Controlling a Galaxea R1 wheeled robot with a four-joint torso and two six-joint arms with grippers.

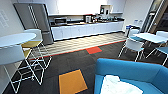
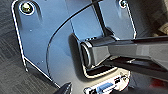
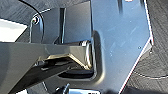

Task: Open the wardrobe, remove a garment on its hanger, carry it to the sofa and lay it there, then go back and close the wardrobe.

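In the head view the white shirt [image 1: 117,86] lay crumpled on the smooth seat of the blue sofa [image 1: 130,68], its thin fabric full of soft folds. Near the sofa an orange square [image 1: 72,81] marked the dark carpet [image 1: 62,62]. The wrist views showed the dark grippers close up against a grey-blue panel, with carpet only at the edges, but I could not tell how the jaws stood.

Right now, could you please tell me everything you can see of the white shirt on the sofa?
The shirt is white, of thin, light-looking fabric, and lies crumpled in soft folds on the seat of the blue sofa, at the lower right of the head view. It rests flat on the cushion, below the curved backrest, and its lower part runs off the picture's edge. Nothing else touches it. A hanger cannot be made out.
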